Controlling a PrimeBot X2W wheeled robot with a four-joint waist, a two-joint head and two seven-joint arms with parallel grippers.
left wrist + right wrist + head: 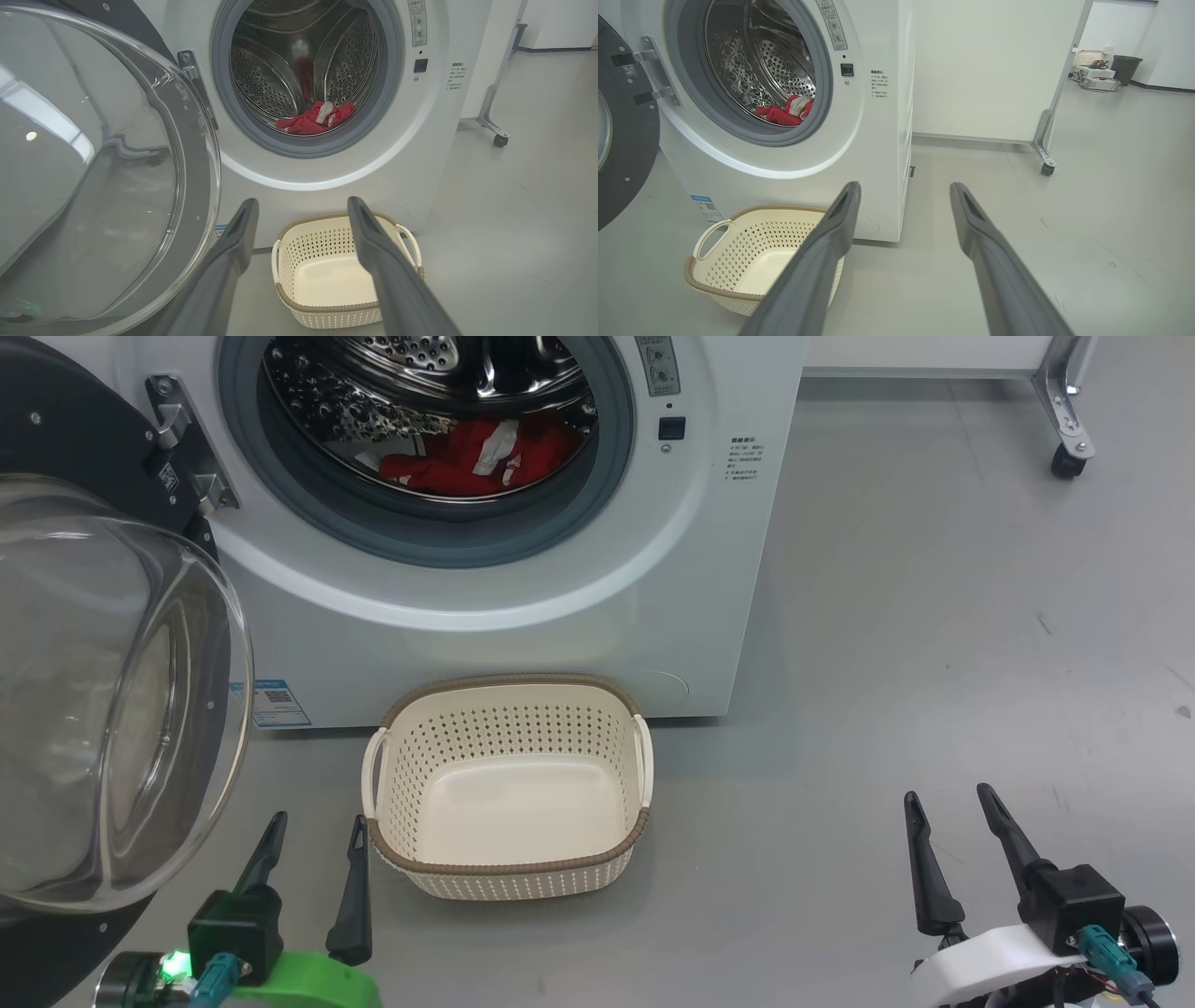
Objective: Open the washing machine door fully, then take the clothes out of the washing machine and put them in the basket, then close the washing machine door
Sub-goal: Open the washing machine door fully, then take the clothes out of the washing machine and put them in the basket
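Left gripper (318,821): jaws wide apart, holding nothing, just left of basket (512,682).
Right gripper (948,795): jaws wide apart, holding nothing, well right of basket.
Door (112,709): swung open, near left.
Clothes (448,467): inside machine (560,644), beyond basket.

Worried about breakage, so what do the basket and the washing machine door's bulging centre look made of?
Basket: matte cream plastic by the look, moulded with rows of holes; brown rim looks woven, material unclear. Washing machine door: bulging centre is clear, glossy, reflective, probably glass.
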